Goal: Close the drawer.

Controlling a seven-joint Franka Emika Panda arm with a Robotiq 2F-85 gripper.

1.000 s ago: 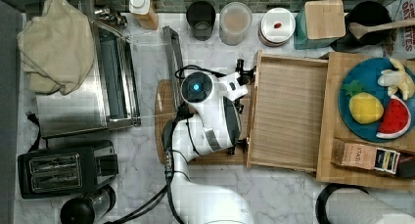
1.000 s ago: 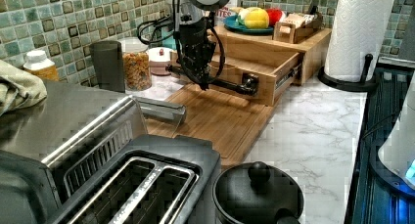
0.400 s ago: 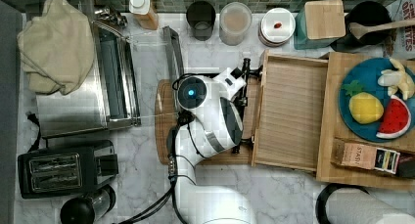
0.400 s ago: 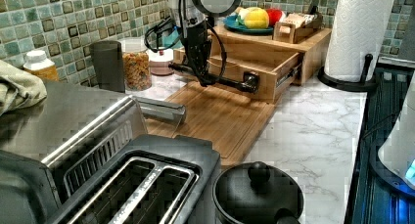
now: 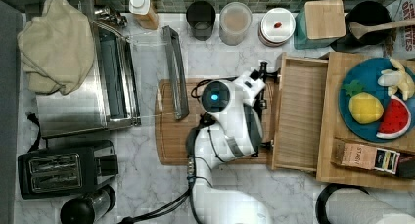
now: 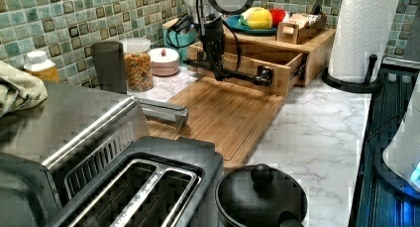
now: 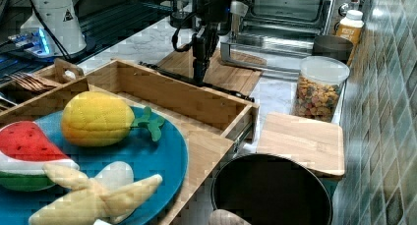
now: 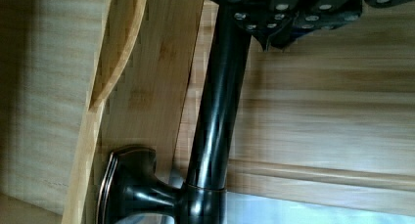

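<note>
A marble tabletop [image 5: 147,185] carries a black toaster [image 5: 63,169] and, behind it in the left view, a steel toaster oven [image 5: 88,87] with its door folded open and a beige cloth [image 5: 56,43] on top. A brown cutting board [image 6: 223,113] lies in the middle. Along the tiled wall stand a dark cup [image 5: 201,19], a cereal jar [image 6: 137,66] and a lidded white bowl [image 5: 277,26]. A blue plate [image 7: 167,151] holds a toy pineapple [image 7: 98,119], watermelon slice [image 7: 27,154] and banana [image 7: 98,198]. A paper towel roll [image 6: 364,31] stands upright.

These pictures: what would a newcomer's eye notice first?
Probably the white robot arm in the middle of the top view, its hand at the dark bar handle of the half-open wooden drawer. Next, the blue plate of toy fruit on the shelf above.
</note>
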